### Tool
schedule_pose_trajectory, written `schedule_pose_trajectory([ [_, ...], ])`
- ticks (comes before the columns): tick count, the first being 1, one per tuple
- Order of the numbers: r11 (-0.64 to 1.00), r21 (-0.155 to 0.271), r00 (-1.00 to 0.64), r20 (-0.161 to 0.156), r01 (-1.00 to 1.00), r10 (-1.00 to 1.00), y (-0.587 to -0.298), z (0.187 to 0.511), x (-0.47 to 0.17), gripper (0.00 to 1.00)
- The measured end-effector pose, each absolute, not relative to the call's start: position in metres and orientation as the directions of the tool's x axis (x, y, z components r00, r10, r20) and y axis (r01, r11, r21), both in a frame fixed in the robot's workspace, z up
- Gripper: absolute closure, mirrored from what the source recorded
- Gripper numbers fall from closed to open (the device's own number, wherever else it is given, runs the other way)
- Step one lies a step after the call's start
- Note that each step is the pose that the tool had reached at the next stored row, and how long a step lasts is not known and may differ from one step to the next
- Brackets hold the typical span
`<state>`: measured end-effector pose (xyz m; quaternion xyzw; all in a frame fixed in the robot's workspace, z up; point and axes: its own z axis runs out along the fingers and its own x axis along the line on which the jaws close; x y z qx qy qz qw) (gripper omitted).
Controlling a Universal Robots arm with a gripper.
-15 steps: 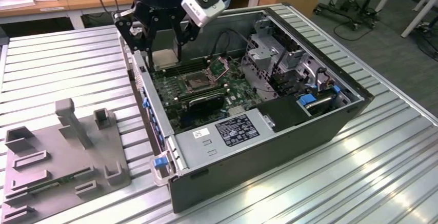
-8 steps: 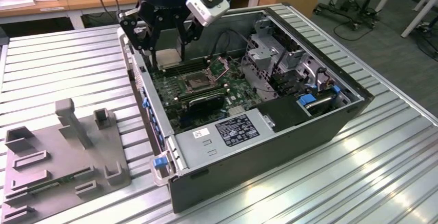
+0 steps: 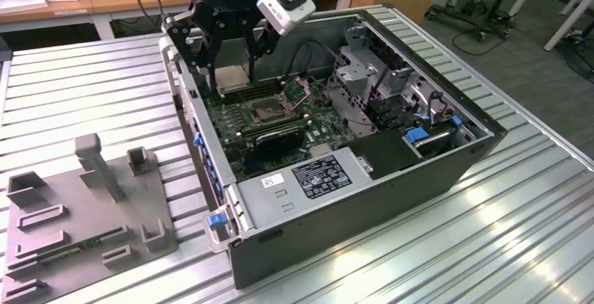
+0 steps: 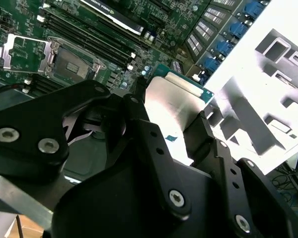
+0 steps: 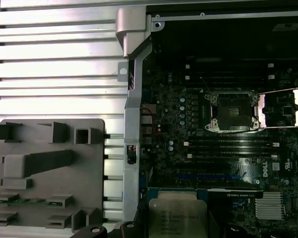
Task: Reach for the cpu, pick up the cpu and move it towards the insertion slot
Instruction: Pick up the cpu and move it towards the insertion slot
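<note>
black jointed gripper (image 4: 171, 126) links loom closest, jaws clamped on the edges of the cpu (image 4: 174, 101), a thin flat square with a dull silvery lid, held above the green board short of the insertion slot (image 5: 232, 112). such a narrow edge grip on smooth metal could let it tilt or slip onto the socket's open shiny frame.

The black two-fingered gripper (image 3: 230, 74) hangs from the dark arm, pointing downward. Its fingers (image 4: 206, 136) are closed on the flat silvery square cpu (image 4: 171, 106), clamping its opposite edges.
</note>
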<state>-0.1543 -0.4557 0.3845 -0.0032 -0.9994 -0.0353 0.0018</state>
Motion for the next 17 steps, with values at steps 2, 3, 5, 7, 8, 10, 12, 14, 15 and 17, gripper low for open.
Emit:
schedule_pose_trajectory([
  [2, 0.997, 0.070, -1.000, 0.004, 0.007, 0.006, -0.456, 0.385, -0.153, 0.45],
  [3, 0.997, 0.071, -1.000, 0.004, 0.006, 0.006, -0.456, 0.384, -0.152, 0.45],
  [5, 0.997, 0.070, -1.000, 0.004, 0.006, 0.006, -0.456, 0.385, -0.150, 0.45],
  [7, 0.997, 0.071, -1.000, 0.004, 0.006, 0.006, -0.456, 0.385, -0.148, 0.45],
  [8, 0.997, 0.071, -1.000, 0.004, 0.006, 0.006, -0.456, 0.385, -0.147, 0.45],
  [10, 0.997, 0.071, -1.000, 0.004, 0.006, 0.006, -0.456, 0.384, -0.144, 0.45],
  [12, 0.997, 0.072, -1.000, 0.004, 0.006, 0.006, -0.456, 0.384, -0.142, 0.45],
  [14, 0.997, 0.075, -1.000, 0.004, 0.006, 0.006, -0.456, 0.384, -0.140, 0.45],
  [15, 0.997, 0.076, -1.000, 0.004, 0.006, 0.006, -0.456, 0.384, -0.139, 0.45],
  [17, 0.997, 0.077, -1.000, 0.004, 0.006, 0.006, -0.456, 0.383, -0.138, 0.45],
])
